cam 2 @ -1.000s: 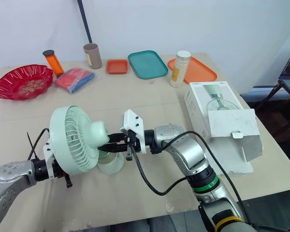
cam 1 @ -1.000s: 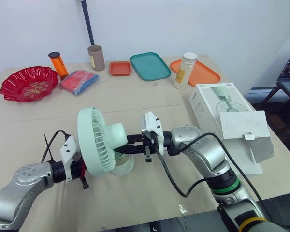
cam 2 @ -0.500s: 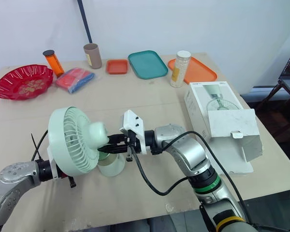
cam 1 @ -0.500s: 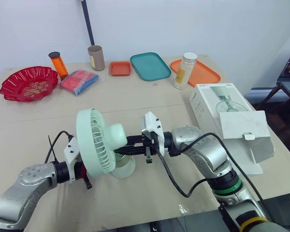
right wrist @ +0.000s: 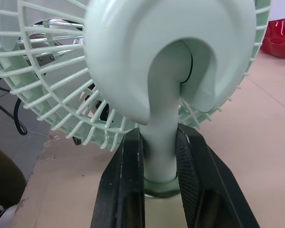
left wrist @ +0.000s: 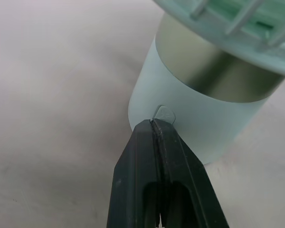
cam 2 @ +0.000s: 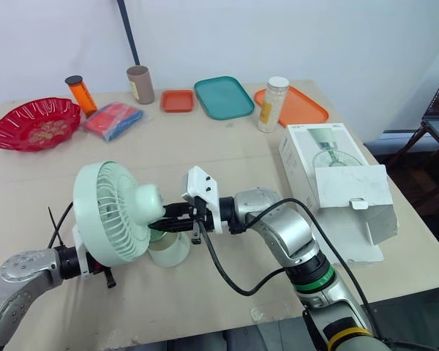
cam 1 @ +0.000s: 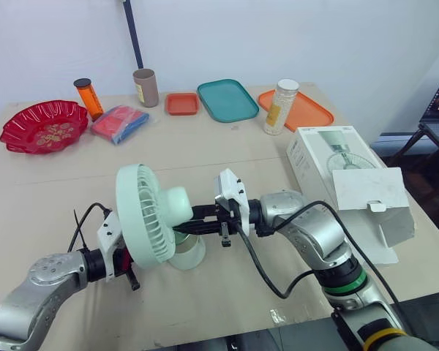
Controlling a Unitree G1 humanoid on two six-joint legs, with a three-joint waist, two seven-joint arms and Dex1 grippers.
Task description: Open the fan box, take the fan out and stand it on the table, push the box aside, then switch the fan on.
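Right end effector [right wrist: 159, 176] is clenched on the fan [cam 1: 151, 212], its two black fingers [right wrist: 125, 190] pressing on either side of the pale green stem [right wrist: 161, 142] just above the round base [cam 1: 188, 252]. Left end effector [left wrist: 153, 124] is squeezed fully closed with nothing between its fingers [left wrist: 180, 164], and their joined tip rests against the side wall of the base right at a small raised tab [left wrist: 165, 114]. The fan stands upright on the bench [cam 1: 205, 153], near the robot's edge, with the two arms reaching in from opposite sides; its round grille faces the left arm and the smooth motor housing faces the right arm. On the robot's right, well apart from the fan, the white fan box [cam 1: 347, 186] lies on the bench with its end flap hanging open. Along the far side of the bench, from the robot's left to its right, sit a red dish [cam 1: 40, 126], an orange bottle [cam 1: 88, 97], a red and blue packet [cam 1: 119, 122], a brown cup [cam 1: 145, 88], a small orange tray [cam 1: 181, 103], a teal tray [cam 1: 227, 99], a white-lidded jar [cam 1: 280, 107] and a larger orange tray [cam 1: 307, 113] just behind the jar
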